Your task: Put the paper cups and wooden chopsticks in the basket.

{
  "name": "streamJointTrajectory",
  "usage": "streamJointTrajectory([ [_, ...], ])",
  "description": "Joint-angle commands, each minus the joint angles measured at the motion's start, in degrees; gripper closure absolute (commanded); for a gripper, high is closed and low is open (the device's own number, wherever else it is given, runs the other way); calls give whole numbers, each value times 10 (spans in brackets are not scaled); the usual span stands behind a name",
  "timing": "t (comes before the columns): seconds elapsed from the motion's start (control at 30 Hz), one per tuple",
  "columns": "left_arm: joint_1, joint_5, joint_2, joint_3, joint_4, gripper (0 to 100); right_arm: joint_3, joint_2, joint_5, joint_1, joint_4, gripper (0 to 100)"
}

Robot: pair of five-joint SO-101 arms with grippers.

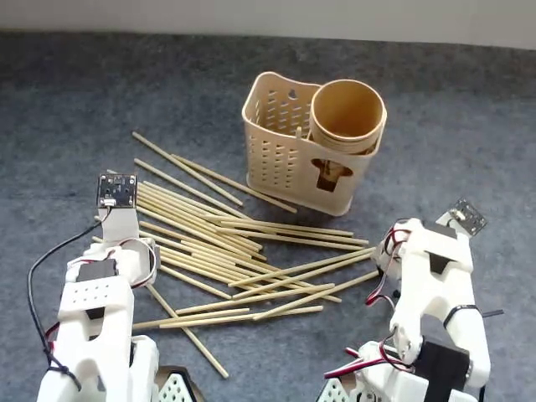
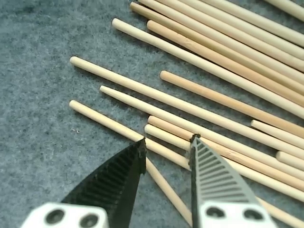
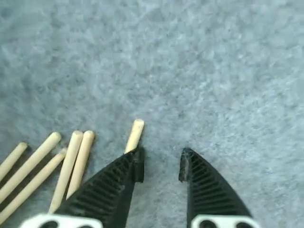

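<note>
Left gripper (image 2: 168,139) nearer – jaws part-open astride several chopsticks (image 2: 104,120), axes diagonal across the gap; right gripper (image 3: 161,164) – part-open, empty

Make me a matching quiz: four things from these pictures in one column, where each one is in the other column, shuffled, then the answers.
1. paper cups
2. chopsticks
3. left pincer
4. right pincer

A. over bare carpet, chopstick ends to one side
B. scattered flat on the carpet
C. nested inside the basket
D. open over several chopsticks

Pairs: 1-C, 2-B, 3-D, 4-A
</note>
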Motion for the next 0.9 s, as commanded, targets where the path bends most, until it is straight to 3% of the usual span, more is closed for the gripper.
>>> streamJointTrajectory([
  [0.0,-6,-4,-15,-4,-8,843,-34,-7,-5,-7,-8,891],
  [0.2,-6,-4,-15,-4,-8,843,-64,-59,-6,-11,55,892],
  [0.33,-6,-4,-15,-4,-8,843,-60,-58,-6,-20,36,892],
  [0.77,-6,-4,-15,-4,-8,843,-93,107,-5,-29,-4,898],
  [0.87,-6,-4,-15,-4,-8,843,-96,97,-2,-29,7,968],
])
